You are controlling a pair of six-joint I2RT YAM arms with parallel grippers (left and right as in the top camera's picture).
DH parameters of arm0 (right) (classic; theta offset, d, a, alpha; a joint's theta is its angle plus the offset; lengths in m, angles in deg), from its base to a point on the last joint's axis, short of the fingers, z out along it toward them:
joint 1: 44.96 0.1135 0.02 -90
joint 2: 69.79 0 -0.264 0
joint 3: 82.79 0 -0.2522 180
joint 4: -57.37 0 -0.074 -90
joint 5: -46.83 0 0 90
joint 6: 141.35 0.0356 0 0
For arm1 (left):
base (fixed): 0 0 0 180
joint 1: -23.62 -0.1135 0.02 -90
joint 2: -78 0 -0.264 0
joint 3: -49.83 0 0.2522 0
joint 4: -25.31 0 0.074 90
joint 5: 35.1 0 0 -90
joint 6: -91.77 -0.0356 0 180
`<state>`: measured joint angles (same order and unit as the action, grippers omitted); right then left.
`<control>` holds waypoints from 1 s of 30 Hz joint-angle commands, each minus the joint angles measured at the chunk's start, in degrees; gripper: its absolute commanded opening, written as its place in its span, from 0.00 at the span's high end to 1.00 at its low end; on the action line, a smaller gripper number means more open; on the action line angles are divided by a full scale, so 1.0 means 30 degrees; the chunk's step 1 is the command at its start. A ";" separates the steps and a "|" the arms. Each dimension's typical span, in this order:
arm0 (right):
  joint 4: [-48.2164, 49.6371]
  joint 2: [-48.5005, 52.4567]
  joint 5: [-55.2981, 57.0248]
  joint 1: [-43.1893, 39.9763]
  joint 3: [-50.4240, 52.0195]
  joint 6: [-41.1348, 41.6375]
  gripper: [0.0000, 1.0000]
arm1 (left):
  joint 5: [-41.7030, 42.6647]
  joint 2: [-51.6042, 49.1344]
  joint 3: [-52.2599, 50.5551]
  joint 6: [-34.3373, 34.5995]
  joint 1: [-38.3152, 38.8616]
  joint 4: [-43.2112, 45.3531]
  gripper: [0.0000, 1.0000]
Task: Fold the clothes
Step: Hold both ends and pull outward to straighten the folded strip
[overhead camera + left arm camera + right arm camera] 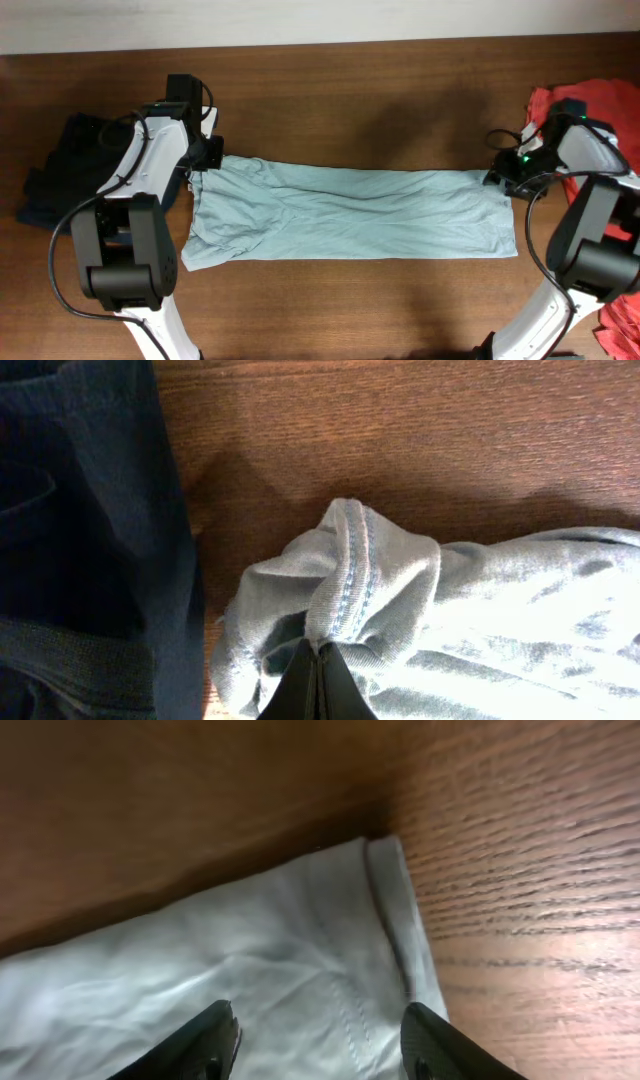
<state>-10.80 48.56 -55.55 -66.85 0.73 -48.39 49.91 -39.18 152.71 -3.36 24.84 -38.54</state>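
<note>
Across the middle of the wooden table the pale grey-blue T-shirt (350, 215) lies folded into a long strip. My left gripper (205, 162) is at its far left corner. In the left wrist view that gripper (320, 652) is shut on a bunched, stitched hem of the T-shirt (350, 585), which stands up in a ridge. My right gripper (497, 178) hovers over the shirt's far right corner. Its fingers (212, 1042) stand open astride the cloth (300, 960), with nothing gripped between them (320, 1042).
A dark navy garment (55, 160) lies heaped at the left edge, close beside the left gripper and also in the left wrist view (90, 530). An orange-red shirt (595, 100) lies at the far right, behind the right arm. Bare wood (350, 100) stretches beyond the strip.
</note>
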 commanded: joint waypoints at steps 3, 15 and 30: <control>-0.0284 0.0335 0.1851 0.0007 -0.0248 0.0816 0.42 | -0.0284 -0.0015 0.0357 0.0182 0.0044 -0.0401 1.00; -0.0444 0.0022 0.1654 -0.0306 -0.0291 0.0117 0.42 | -0.0277 -0.0015 0.0357 0.0182 0.0044 -0.0444 1.00; -0.0415 -0.0007 0.1100 -0.0619 -0.0291 0.0197 0.39 | -0.0284 -0.0007 0.0408 0.0189 0.0044 -0.0335 1.00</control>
<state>-12.02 49.21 -51.64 -68.67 0.73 -47.51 49.91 -39.18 152.73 -3.34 24.84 -39.65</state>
